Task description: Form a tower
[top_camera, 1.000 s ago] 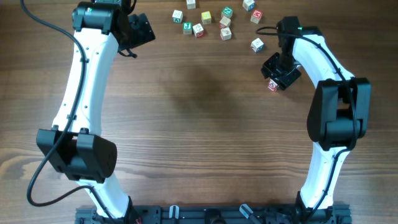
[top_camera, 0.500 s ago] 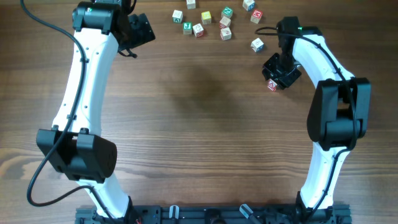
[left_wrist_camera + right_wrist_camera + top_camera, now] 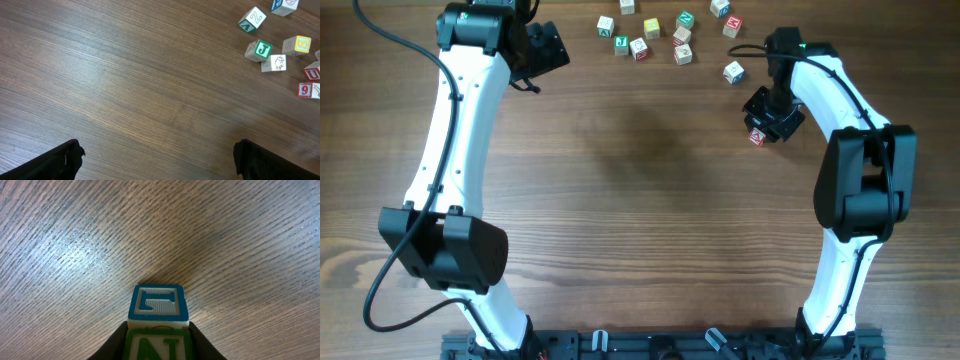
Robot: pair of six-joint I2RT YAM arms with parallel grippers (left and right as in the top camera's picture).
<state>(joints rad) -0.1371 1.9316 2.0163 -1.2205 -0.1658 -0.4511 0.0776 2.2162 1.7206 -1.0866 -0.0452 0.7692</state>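
The right fingers (image 3: 115,347) are grasping the tower (image 3: 158,305). In the right wrist view the two dark fingers are pressing against opposite sides of a cube showing a green-framed N, with no gap on either side. A second cube, its face framed in blue, is touching the far edge of that one and sitting just past the fingertips, in line with it. From this angle I cannot tell whether the blue-framed cube is lying under the N cube or beside it.

From overhead, the black head of the right arm (image 3: 840,95) is covering most of the tower, and only a red-printed corner is peeking out on the near side. It is resting on the table (image 3: 640,200), toward the right. A single loose cube (image 3: 733,72) is lying near it, a little farther back.

The left fingers (image 3: 55,165) are standing wide apart and holding nothing, with bare wood showing between them. The loose cubes (image 3: 260,50) are lying scattered at the upper right of the left wrist view, among them a green A, a green J and a yellow S. From overhead, the left arm (image 3: 450,130) is reaching to the far left corner, and that cluster is lying to its right along the far edge, well apart from the tower.
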